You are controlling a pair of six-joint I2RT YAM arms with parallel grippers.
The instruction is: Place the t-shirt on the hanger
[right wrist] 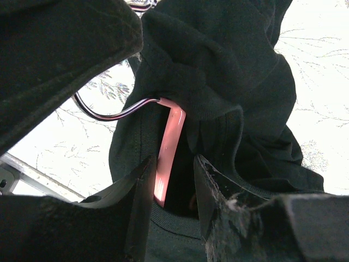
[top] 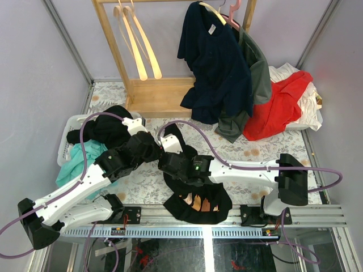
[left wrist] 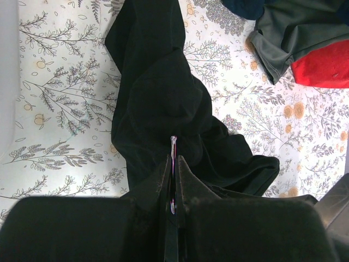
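The black t-shirt [top: 195, 198] lies bunched at the table's near edge, with its tan print [top: 199, 205] showing. My left gripper [left wrist: 174, 159] is shut on the thin metal hook [left wrist: 173, 144] of the hanger, with the t-shirt [left wrist: 163, 93] stretched out beyond it. My right gripper [right wrist: 173, 159] is open, its jaws standing either side of the pink hanger arm [right wrist: 169, 142] inside the t-shirt's collar [right wrist: 188, 229]. The hook [right wrist: 106, 115] curves out to the left. In the top view both grippers [top: 154, 153] [top: 169, 161] meet above the t-shirt, and the hanger is hidden.
A wooden rack [top: 159, 96] at the back holds cream hangers [top: 136, 45], a navy t-shirt [top: 218, 62] and a grey garment [top: 260, 73]. A red garment [top: 278, 107] lies on white cloth at the right. A white basket [top: 63, 148] with black and teal clothes stands at the left.
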